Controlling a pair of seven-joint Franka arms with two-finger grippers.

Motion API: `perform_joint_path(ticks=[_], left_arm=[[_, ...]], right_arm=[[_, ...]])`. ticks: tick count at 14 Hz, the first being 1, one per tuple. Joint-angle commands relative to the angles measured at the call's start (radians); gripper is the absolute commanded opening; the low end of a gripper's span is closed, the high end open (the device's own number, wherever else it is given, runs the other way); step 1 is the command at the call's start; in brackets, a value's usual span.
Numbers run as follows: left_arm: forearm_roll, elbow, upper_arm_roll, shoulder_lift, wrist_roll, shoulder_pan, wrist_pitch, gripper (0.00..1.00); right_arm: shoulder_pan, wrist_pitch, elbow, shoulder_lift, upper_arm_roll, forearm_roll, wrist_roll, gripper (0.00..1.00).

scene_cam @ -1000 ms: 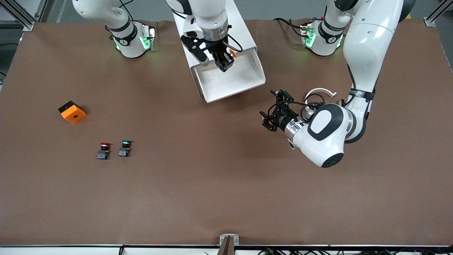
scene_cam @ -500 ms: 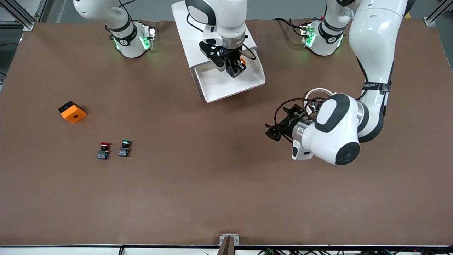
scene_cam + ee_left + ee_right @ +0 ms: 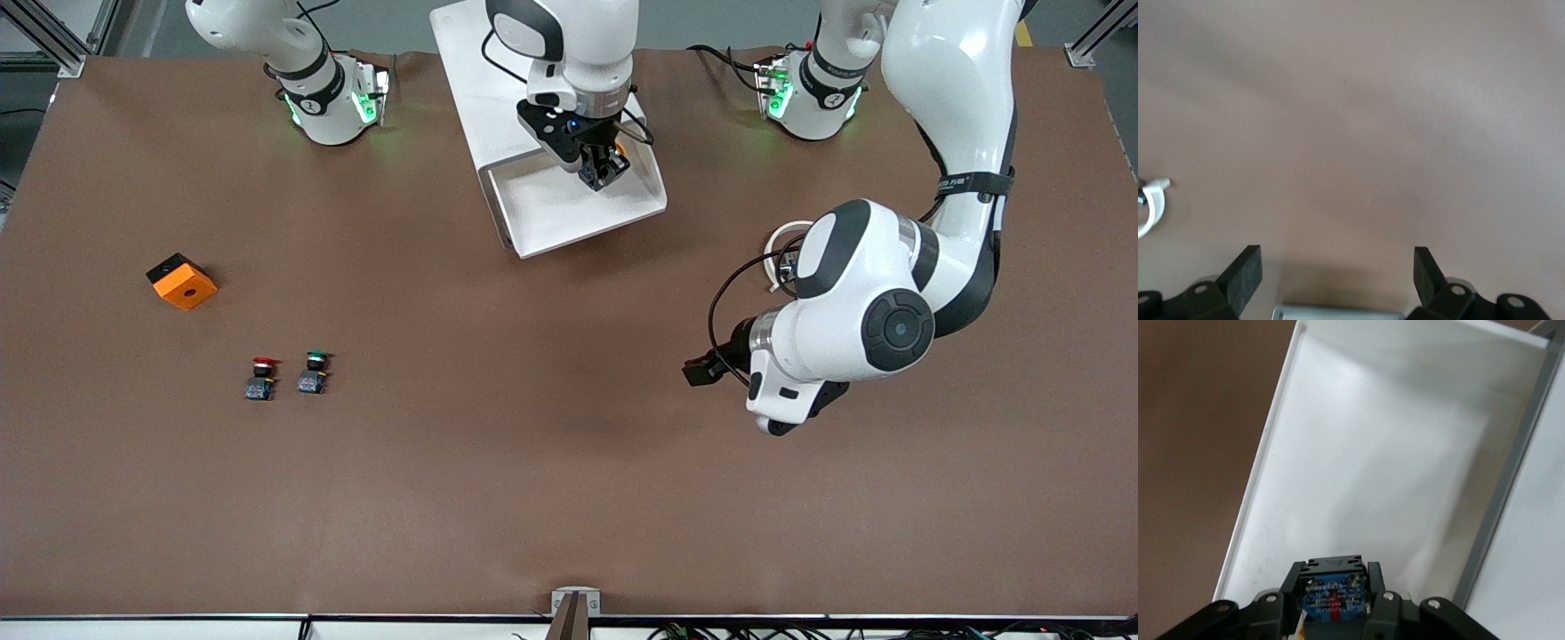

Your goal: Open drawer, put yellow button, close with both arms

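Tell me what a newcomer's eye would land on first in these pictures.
First, the right gripper shut on the yellow button, over the open drawer pulled out of the white cabinet. Next, the left gripper, fingers open, over bare table toward the left arm's end. Last, the orange block and the red-capped button beside the green-capped button, toward the right arm's end.

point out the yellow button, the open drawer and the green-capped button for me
yellow button [image 3: 621,149], front view, on its orange cap beside the right gripper [image 3: 606,175].
drawer [image 3: 544,212], front view, on its bare white floor.
green-capped button [image 3: 315,358], front view, on its cap.
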Motion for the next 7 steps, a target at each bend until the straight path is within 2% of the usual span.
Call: perform_joint_path(ticks=[1,3,5,7], left_arm=[[0.031,-0.011,-0.002,-0.016,0.016,0.002,0.053,1.0],[0.044,-0.011,0.017,-0.013,0.01,-0.002,0.103,1.0],[0.173,-0.016,0.009,-0.016,0.008,-0.004,0.125,1.0],[0.221,-0.02,0.004,-0.011,0.01,-0.017,0.125,1.0]], right_arm=[[0.022,-0.01,0.068,0.066,-0.011,-0.044,0.03,0.0],[0.02,-0.01,0.082,0.075,-0.013,-0.047,0.025,0.0],[0.014,-0.01,0.105,0.089,-0.014,-0.047,0.021,0.0],[0.011,-0.01,0.117,0.101,-0.014,-0.047,0.021,0.0]])
